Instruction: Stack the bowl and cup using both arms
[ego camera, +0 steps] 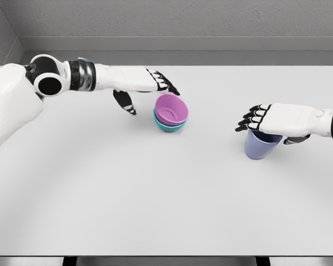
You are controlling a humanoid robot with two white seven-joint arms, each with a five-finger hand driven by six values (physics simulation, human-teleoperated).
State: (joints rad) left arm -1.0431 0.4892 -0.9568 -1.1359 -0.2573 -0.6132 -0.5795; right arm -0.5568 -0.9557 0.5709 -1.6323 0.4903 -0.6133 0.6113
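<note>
A pink bowl (171, 109) sits nested in a teal bowl (167, 126) near the middle of the white table (155, 194). My left hand (150, 91) hovers just left of and above the bowls, fingers spread, thumb pointing down, holding nothing. At the right stands a blue-violet cup (261, 146). My right hand (269, 124) reaches over its top from the right, fingers curled above the rim and thumb behind it; how firmly it holds the cup is not visible.
The grey wall runs along the table's far edge (166, 62). The table's front edge (166, 256) lies at the bottom of the view.
</note>
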